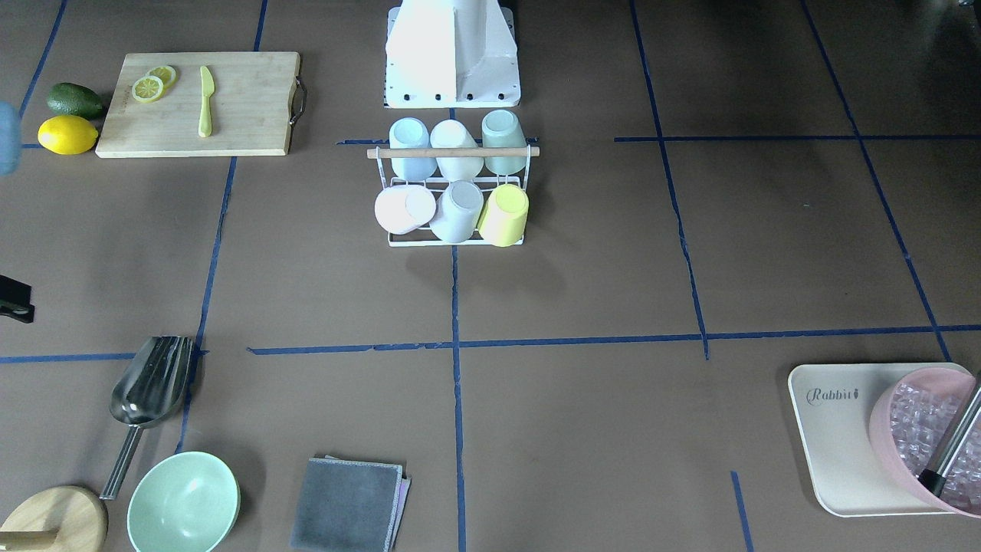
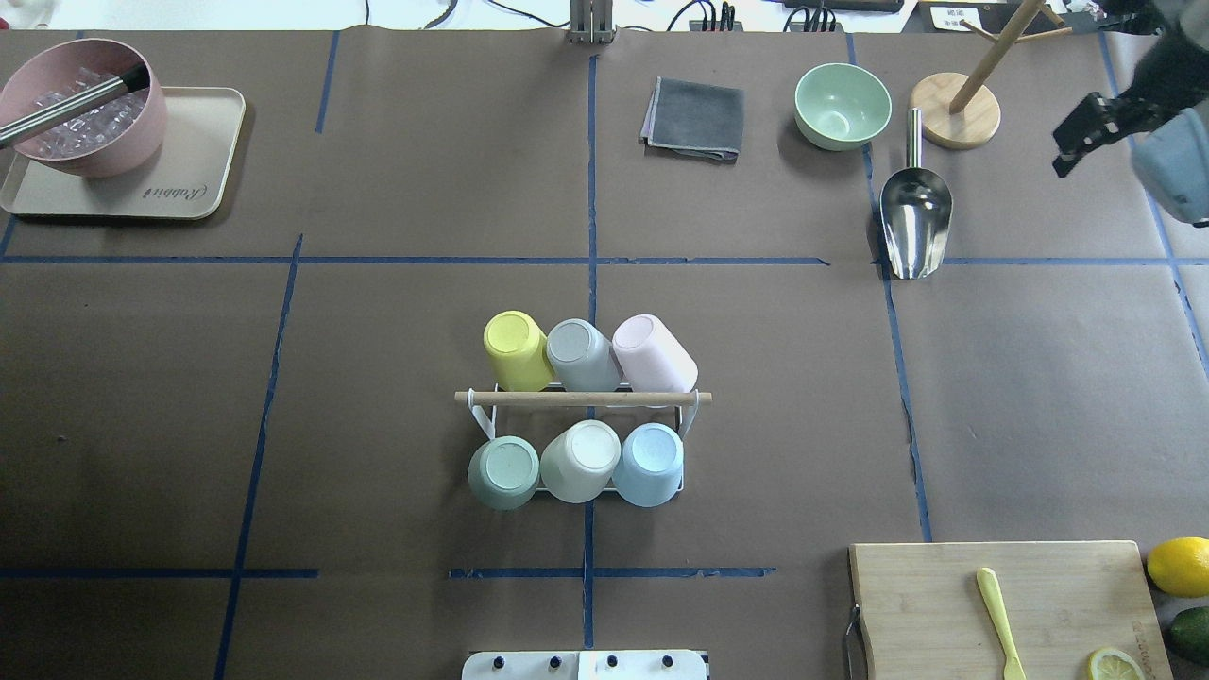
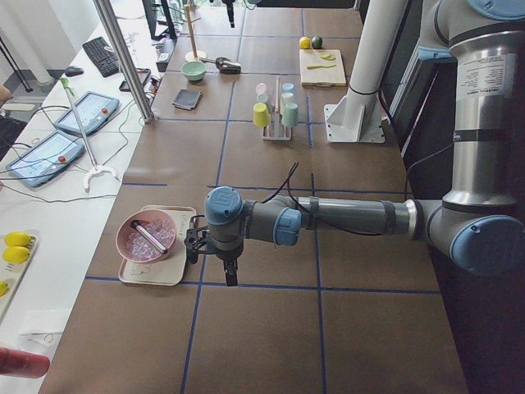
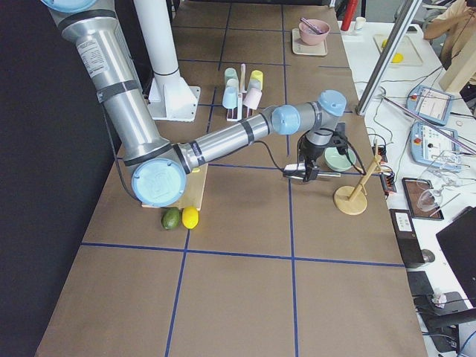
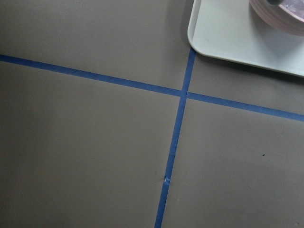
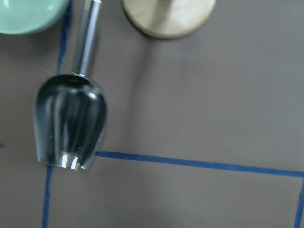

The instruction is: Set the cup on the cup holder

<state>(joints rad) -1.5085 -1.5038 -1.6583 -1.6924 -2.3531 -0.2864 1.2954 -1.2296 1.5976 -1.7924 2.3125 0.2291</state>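
The cup holder (image 1: 454, 152) (image 2: 583, 399), a white wire rack with a wooden rod on top, stands at the table's middle near the robot base. Several cups hang upside down on its prongs: yellow (image 2: 515, 349), grey (image 2: 581, 354) and pink (image 2: 652, 351) on the far row, green (image 2: 503, 472), white (image 2: 579, 461) and blue (image 2: 650, 463) on the near row. My right gripper (image 2: 1086, 137) (image 4: 303, 173) hovers far off near the scoop, and it is open. My left gripper (image 3: 223, 267) hangs beside the tray; it is open.
A steel scoop (image 2: 914, 222), a green bowl (image 2: 842, 104), a grey cloth (image 2: 694, 118) and a wooden stand (image 2: 956, 111) lie at the far right. A tray (image 2: 189, 179) bears a pink bowl of ice (image 2: 80, 127). A cutting board (image 2: 945, 604), lemon and avocado sit near right.
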